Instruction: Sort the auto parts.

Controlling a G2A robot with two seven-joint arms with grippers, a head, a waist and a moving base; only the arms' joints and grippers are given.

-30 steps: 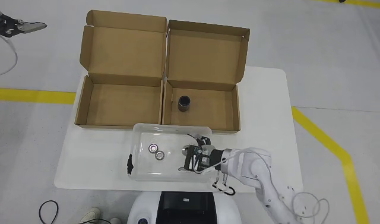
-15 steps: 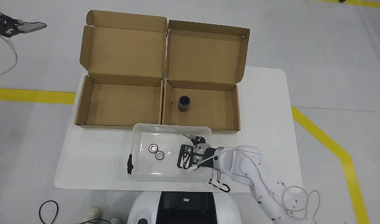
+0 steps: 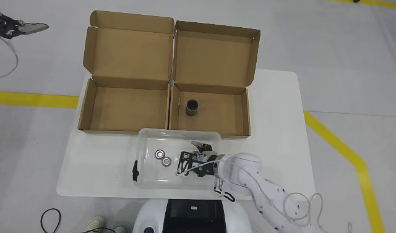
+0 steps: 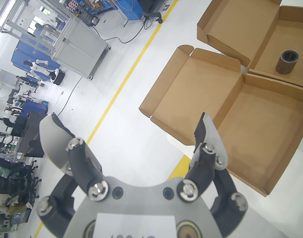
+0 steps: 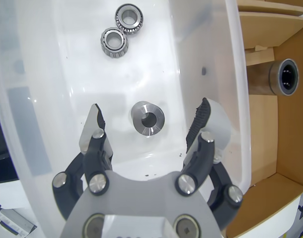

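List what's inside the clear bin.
Inside the clear bin: one bearing beside a second bearing, and a steel sleeve under the open right gripper. The gripper's body covers the bin's nearest end.

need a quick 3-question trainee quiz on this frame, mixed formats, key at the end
1. True or false: the dark cylinder stands in the clear bin.
2. How many ring bearings lie in the clear bin? A) one B) two C) four
3. Fill in: the right gripper, with the steel sleeve showing between its fingers, is ____ (open/shut).

Key: 1 false, it stands in a cardboard box. 2 B. 3 open.
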